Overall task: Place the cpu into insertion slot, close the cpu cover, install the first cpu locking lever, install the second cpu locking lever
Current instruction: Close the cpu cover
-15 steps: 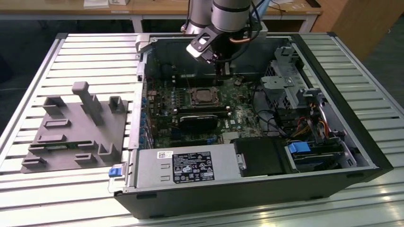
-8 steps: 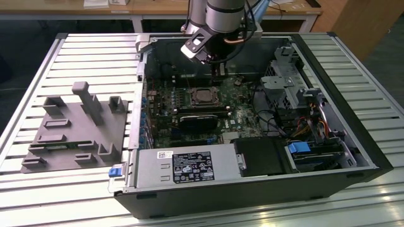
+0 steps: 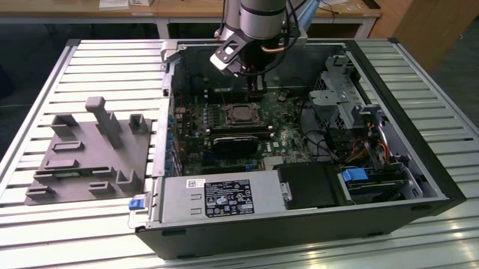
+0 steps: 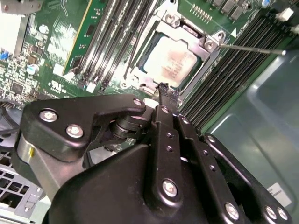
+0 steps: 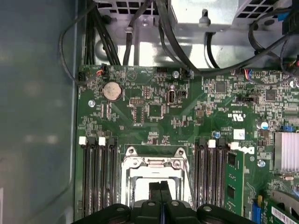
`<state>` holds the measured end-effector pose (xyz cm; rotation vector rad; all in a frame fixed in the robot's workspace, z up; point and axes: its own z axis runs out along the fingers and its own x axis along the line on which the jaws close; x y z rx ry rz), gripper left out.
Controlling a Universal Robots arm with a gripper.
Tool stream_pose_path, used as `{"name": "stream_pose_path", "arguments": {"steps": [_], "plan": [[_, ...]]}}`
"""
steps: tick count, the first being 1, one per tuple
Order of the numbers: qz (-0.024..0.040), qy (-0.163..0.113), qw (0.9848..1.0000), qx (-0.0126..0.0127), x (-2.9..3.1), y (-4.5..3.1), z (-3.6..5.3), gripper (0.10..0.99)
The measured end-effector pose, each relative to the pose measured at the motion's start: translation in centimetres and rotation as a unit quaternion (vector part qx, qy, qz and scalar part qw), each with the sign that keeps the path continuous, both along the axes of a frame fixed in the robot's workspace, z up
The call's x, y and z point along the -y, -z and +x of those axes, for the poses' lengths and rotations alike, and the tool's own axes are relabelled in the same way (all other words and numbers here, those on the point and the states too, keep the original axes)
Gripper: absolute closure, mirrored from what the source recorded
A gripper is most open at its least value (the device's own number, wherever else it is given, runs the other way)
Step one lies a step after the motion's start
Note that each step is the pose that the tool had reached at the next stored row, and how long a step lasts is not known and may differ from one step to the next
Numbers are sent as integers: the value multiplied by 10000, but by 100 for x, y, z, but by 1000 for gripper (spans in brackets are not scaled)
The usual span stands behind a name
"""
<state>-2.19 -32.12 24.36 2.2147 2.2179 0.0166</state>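
Closed claw (image 4: 164, 89), black fingertips (image 4: 161, 96) pressed together, nothing gripped. Poised just above the edge of the slot (image 4: 140, 70), close by the cover (image 4: 198, 44); touching or not, cannot tell. In the first wrist view, paired tips (image 5: 154, 190) low over the cover's frame.

Inside the slot, the cpu (image 4: 171, 63), lying flat, silvery top showing through the window of the cover lowered over it. From one corner of the cover, a thin lever (image 4: 252, 48) jutting out across the memory slots (image 4: 243, 70). Along the opposite side of the slot, a second thin rod (image 4: 134, 53).

Around all this, the green board (image 5: 154, 112), with a round battery (image 5: 112, 91) and black cables (image 5: 163, 42) beyond it.

In the exterior view, arm (image 3: 258, 19) reaching down into the open case (image 3: 438, 174), claw above the cpu near the middle of the board. Power supply (image 3: 224, 196) along the case's near edge. Outside the case, toward the exterior view's left, a grey fixture (image 3: 90, 151) resting on the slatted table (image 3: 112, 56).
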Motion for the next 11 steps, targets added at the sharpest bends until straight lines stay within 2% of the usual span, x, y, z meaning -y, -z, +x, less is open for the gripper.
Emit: {"name": "stream_pose_path", "arguments": {"steps": [4,11], "plan": [[2,0,10000,11,14,0,-48,984],[2,-8,10000,16,15,0,-54,984]]}}
